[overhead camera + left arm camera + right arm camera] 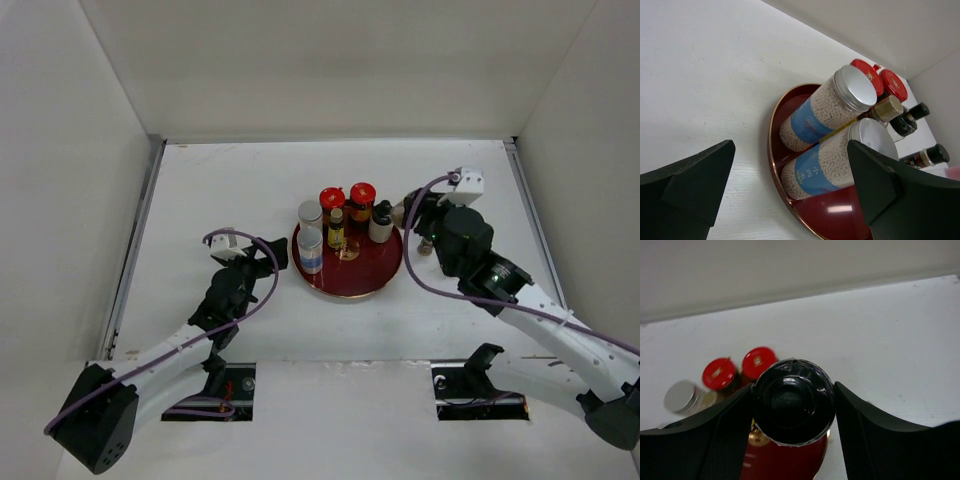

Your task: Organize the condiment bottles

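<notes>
Right gripper [414, 213] clamped on black-capped glass bottle [793, 408] by round dark-red tray [352, 281]; left gripper [266, 253] released, holding nothing

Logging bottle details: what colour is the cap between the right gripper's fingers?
Black. The cap shows best in the right wrist view.

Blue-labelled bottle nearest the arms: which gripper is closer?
Left. Left gripper sits left of the bottle; right gripper grips a black-capped bottle by the tray's right edge.

black-capped bottle [793, 407], gripped by right claw [793, 415]
</notes>
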